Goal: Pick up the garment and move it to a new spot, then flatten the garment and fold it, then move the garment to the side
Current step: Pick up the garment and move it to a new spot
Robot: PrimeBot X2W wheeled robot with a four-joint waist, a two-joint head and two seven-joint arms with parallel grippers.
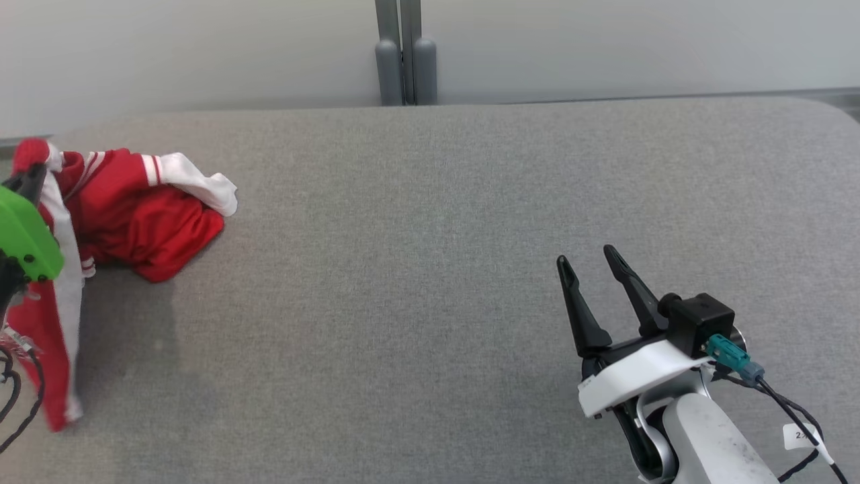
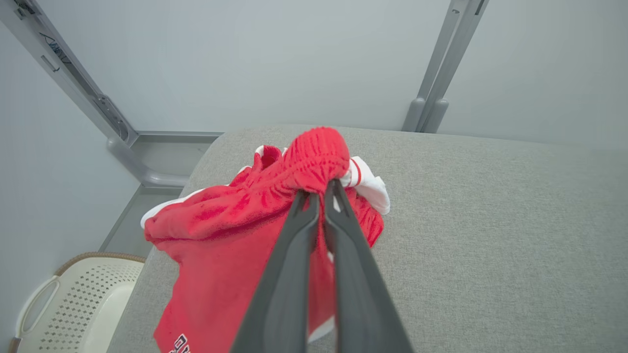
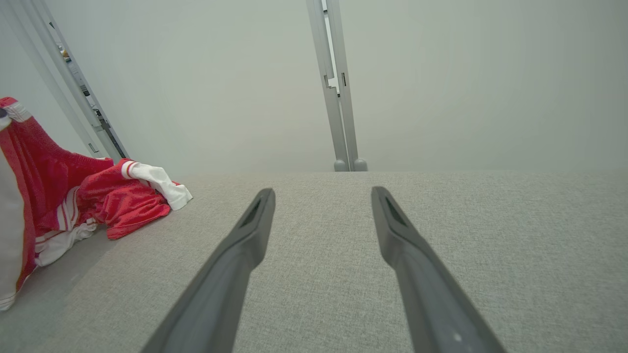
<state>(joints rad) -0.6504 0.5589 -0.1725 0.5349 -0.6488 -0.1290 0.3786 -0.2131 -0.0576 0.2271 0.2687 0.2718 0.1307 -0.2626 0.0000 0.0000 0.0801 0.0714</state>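
The left hand (image 2: 320, 192), far left, is clenched on a raised fold of the garment (image 2: 216, 235); the right hand (image 1: 584, 255), lower right, stands released above the counter (image 1: 430, 202).

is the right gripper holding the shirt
No, the right gripper stands open over the grey tabletop, well apart from the shirt bunched at the far left.

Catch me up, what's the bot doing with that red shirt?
The left gripper is shut on a bunched fold of the garment at the left end of the grey table, holding that part up while cloth hangs down below it. The right gripper is open over bare table to the right, holding nothing. Flattening and folding are not yet begun.
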